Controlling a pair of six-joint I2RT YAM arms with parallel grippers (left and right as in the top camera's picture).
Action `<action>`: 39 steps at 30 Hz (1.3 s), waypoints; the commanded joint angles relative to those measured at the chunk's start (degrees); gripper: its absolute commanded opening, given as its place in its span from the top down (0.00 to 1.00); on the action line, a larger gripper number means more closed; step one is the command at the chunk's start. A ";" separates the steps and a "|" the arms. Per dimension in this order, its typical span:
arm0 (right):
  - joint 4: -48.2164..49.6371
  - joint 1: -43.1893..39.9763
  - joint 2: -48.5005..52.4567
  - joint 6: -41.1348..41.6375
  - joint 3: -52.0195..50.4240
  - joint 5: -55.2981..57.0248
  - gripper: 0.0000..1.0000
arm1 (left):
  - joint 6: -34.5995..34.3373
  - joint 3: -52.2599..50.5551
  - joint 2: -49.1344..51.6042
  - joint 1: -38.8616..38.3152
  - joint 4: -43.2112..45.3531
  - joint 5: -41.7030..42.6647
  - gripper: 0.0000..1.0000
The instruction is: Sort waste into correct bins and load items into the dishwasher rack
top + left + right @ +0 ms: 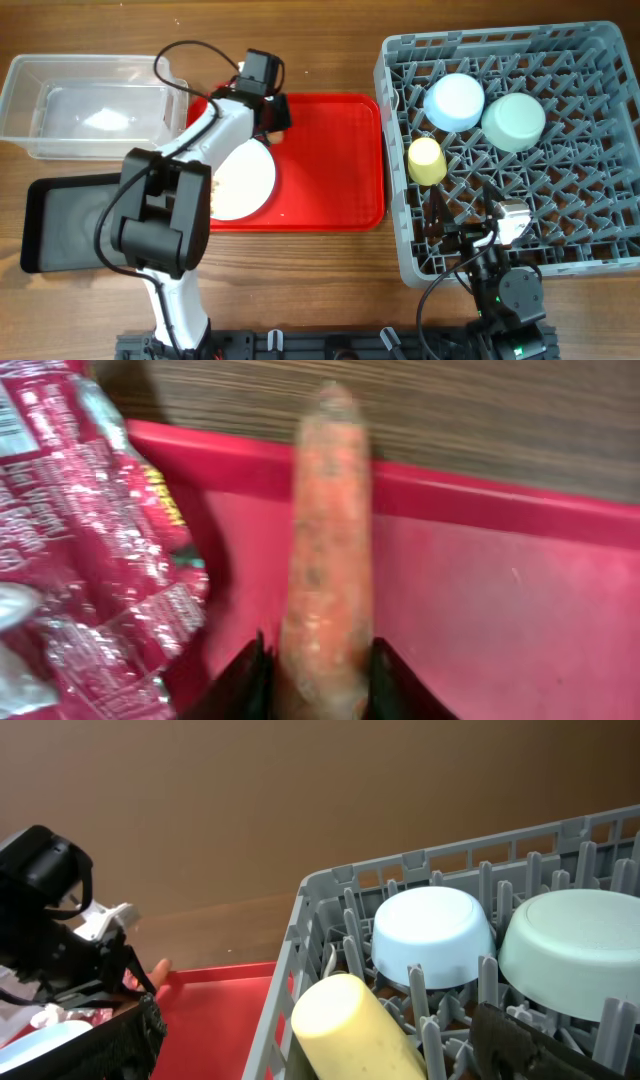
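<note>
My left gripper [262, 100] is shut on the orange carrot piece [325, 530] at the far left corner of the red serving tray [480, 620]. The red snack wrapper [90, 550] lies just left of the carrot. The large round plate [243, 180] sits on the red tray with beige crumbs at its left edge. The yellow cup [427, 160], pale blue bowl [454, 101] and mint bowl [513, 121] sit in the grey rack [600, 200]. My right gripper [330, 1045] is open and empty, low over the rack's near side, just in front of the cup [350, 1025].
The clear tub [20, 100] stands at the far left with nothing in it. The black tray [60, 225] lies in front of it, partly under my left arm. The red tray [340, 160] lies between the bins and the rack.
</note>
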 commanded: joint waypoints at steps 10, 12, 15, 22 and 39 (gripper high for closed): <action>0.26 -0.24 0.02 0.42 -0.57 -0.28 0.00 | -2.64 1.57 -7.06 -0.72 -6.47 -0.83 0.96; 0.26 -0.24 0.02 0.42 -0.57 -0.28 0.00 | -3.08 1.62 -11.85 -0.33 -7.13 -0.87 0.96; 0.26 -0.24 0.02 0.42 -0.57 -0.28 0.00 | -3.06 1.60 -21.00 0.59 -11.17 -1.22 0.96; 0.26 -0.24 0.02 0.44 -0.57 -0.28 0.00 | -35.67 1.33 -32.17 13.03 -48.24 -15.37 0.96; 0.26 -0.24 0.02 0.42 -0.57 -0.28 0.00 | -40.06 -15.08 -33.68 39.30 -37.83 1.66 0.00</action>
